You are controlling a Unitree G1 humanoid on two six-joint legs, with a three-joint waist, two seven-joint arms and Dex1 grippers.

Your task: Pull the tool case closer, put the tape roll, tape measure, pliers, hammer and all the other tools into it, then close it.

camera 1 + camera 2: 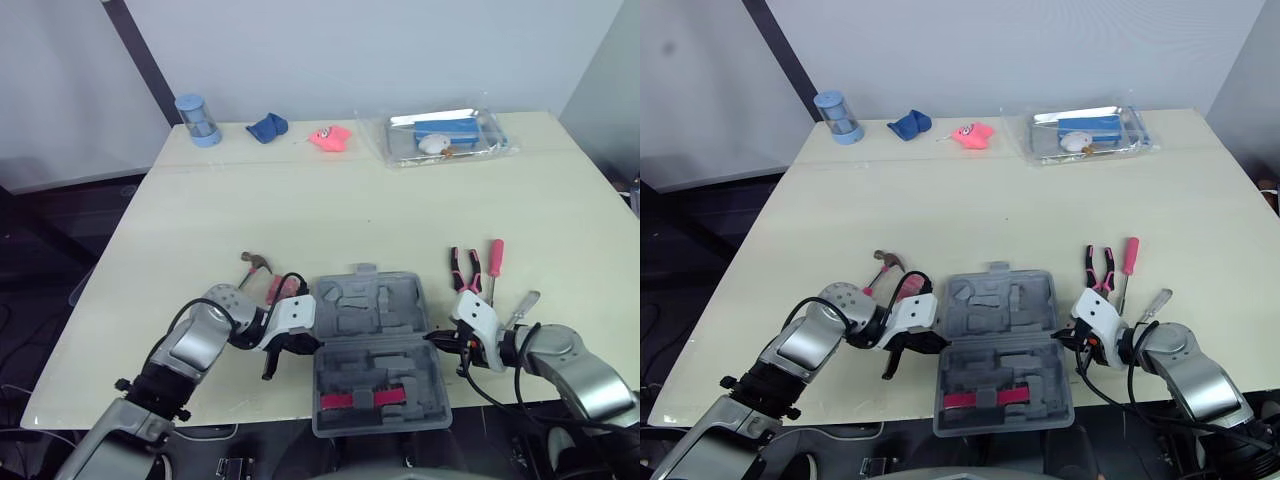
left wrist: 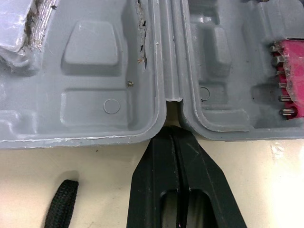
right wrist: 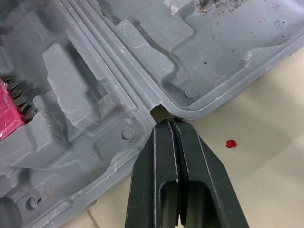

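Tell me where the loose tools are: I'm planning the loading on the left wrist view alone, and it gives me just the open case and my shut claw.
Observer: The hammer lies left of the tool case, a little beyond the left claw.
Operator: Anything on the other side?
Observer: Pink-handled pliers and a red screwdriver lie side by side, right of the case.
Operator: And the other claw?
Observer: The right claw is shut, its tips at the hinge notch on the case's right edge, opposite yours.
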